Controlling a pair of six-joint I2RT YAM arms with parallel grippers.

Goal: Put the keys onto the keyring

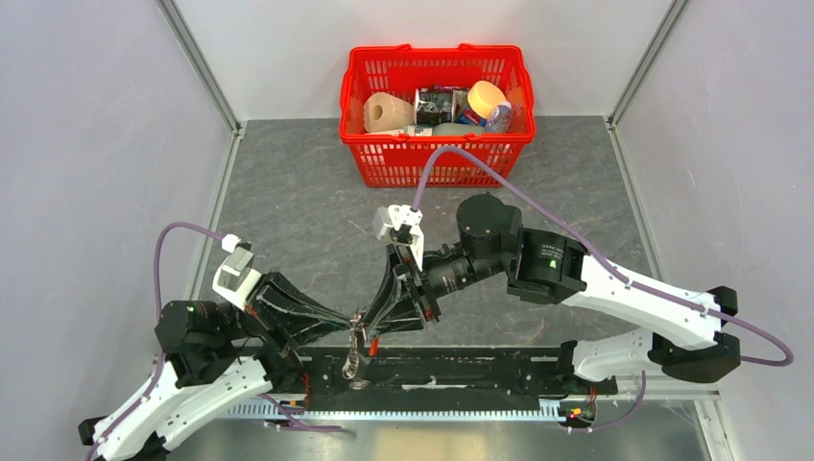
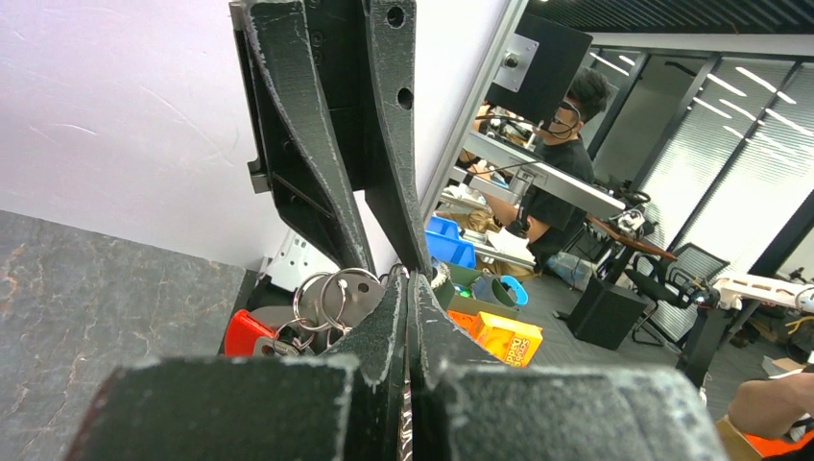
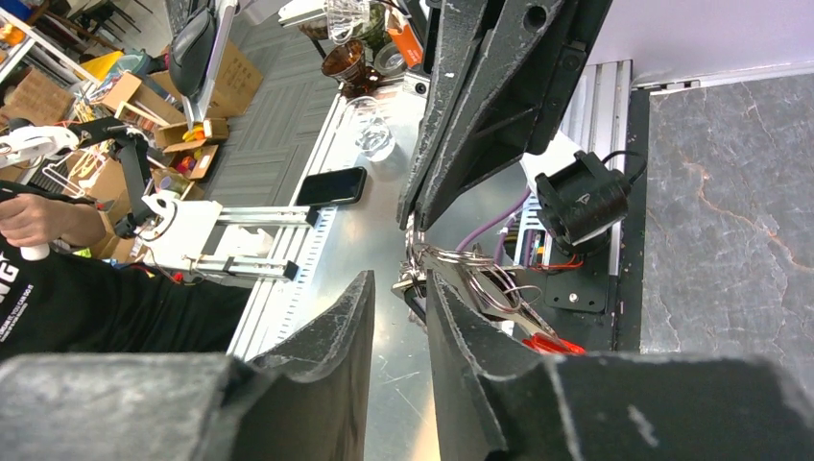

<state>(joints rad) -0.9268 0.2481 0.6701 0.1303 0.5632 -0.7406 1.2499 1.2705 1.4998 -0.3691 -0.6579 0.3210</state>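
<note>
The keyring (image 1: 357, 338) hangs at the table's near edge, between the tips of both grippers. My left gripper (image 1: 351, 323) is shut on it. In the left wrist view its silvery rings (image 2: 331, 293) and red strap (image 2: 246, 332) lie just left of the closed left gripper (image 2: 411, 280). My right gripper (image 1: 380, 321) is open with a narrow gap. In the right wrist view the rings (image 3: 472, 279) and red strap (image 3: 549, 344) sit beside the right gripper (image 3: 399, 277). A tiny dark piece with a silvery end (image 3: 414, 299), seemingly the key, shows at that gap, touching neither pad clearly.
A red basket (image 1: 437, 154) holding a paper roll, a jar and packets stands at the back of the grey table (image 1: 298, 202). A black rail (image 1: 461, 370) and metal frame run along the near edge under the grippers. White walls close both sides.
</note>
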